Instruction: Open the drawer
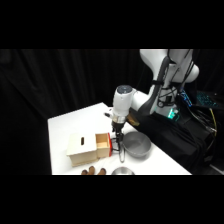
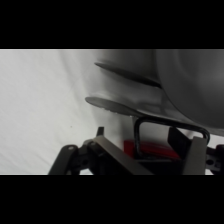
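Note:
A small light-wood box (image 1: pixel 81 150) stands near the table's front edge. Its drawer (image 1: pixel 102 145), with a red-orange front, sticks out a little on the right. My gripper (image 1: pixel 118 142) hangs down right in front of that panel. In the wrist view the black loop handle (image 2: pixel 167 121) arches over the red panel (image 2: pixel 150 150), just ahead of my gripper (image 2: pixel 138 133). The fingers stand apart, open. The right fingertip (image 2: pixel 177 137) sits inside the loop, while the left one (image 2: pixel 100 132) is outside it. I cannot tell whether either touches the handle.
A round metal bowl (image 1: pixel 136 145) sits just right of the gripper and fills the wrist view's upper right (image 2: pixel 192 85). Metal tongs (image 2: pixel 114 105) lie between bowl and drawer. Brown lumps (image 1: pixel 93 171) and another metal piece (image 1: pixel 122 171) lie at the front edge.

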